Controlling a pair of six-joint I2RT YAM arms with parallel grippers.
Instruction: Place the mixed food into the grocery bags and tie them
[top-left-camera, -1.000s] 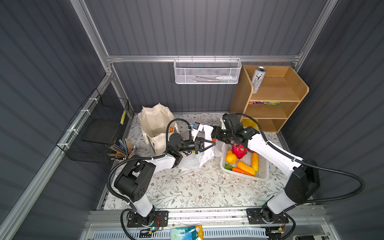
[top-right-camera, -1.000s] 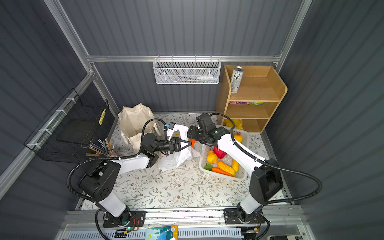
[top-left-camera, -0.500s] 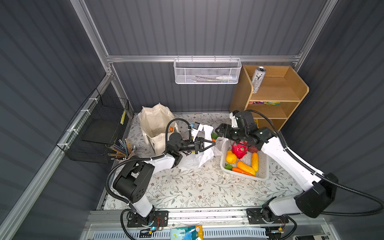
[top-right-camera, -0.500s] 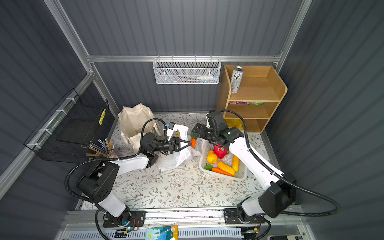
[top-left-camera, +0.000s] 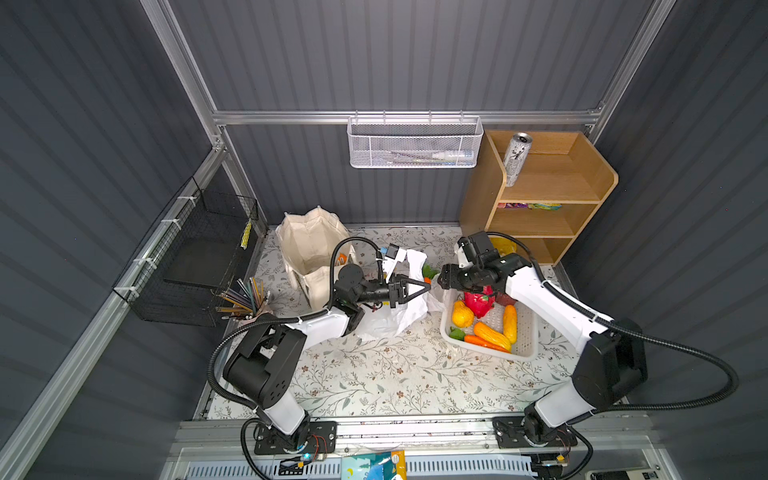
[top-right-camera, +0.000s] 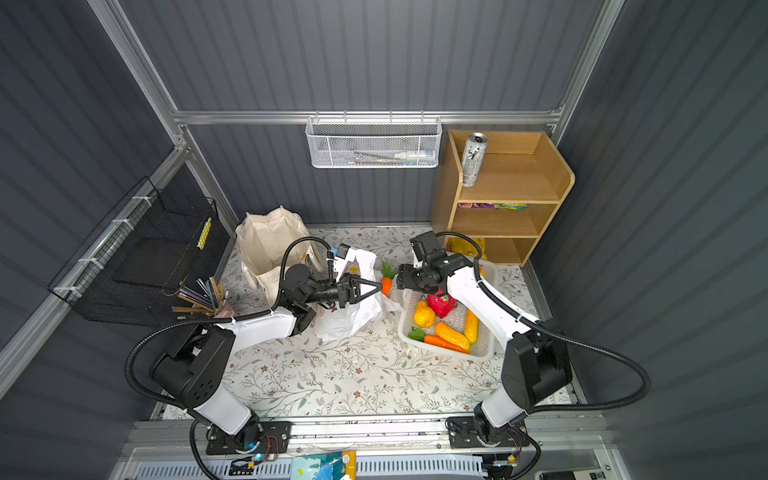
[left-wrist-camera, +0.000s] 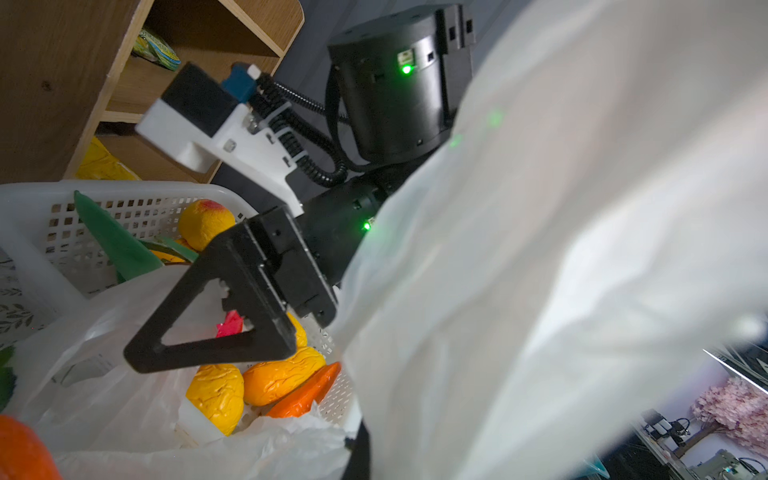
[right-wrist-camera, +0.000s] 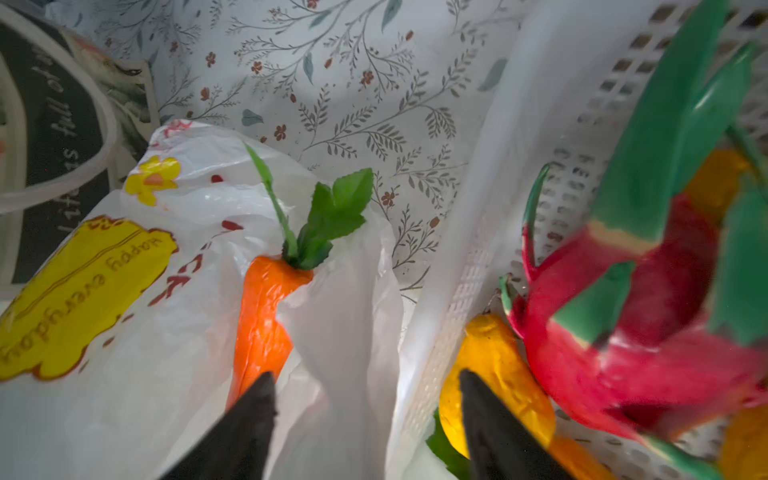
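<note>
my left claw (top-left-camera: 424, 286) pinching the plastic bag (top-left-camera: 390, 320) rim mid-tabletop (top-left-camera: 395, 374), my right claw (right-wrist-camera: 365, 374) hanging spread, empty, over the basket (top-left-camera: 528, 353) wall beside the bag, carrot (right-wrist-camera: 262, 316) lying in bag mouth, dragon fruit (right-wrist-camera: 623, 332) sitting in basket

Robot test cell, probably inside a lab.
Grey panel walls (top-left-camera: 395, 54), aluminium frame (top-left-camera: 291, 117), floral mat (top-left-camera: 395, 374), wooden shelf (top-left-camera: 582, 183).

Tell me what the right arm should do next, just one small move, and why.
Probably close the right gripper on the plastic bag's rim. Its jaws stand apart and empty. The carrot already lies in the plastic bag, which the left gripper pinches, and the bag's rim sits right between the open fingertips.
</note>
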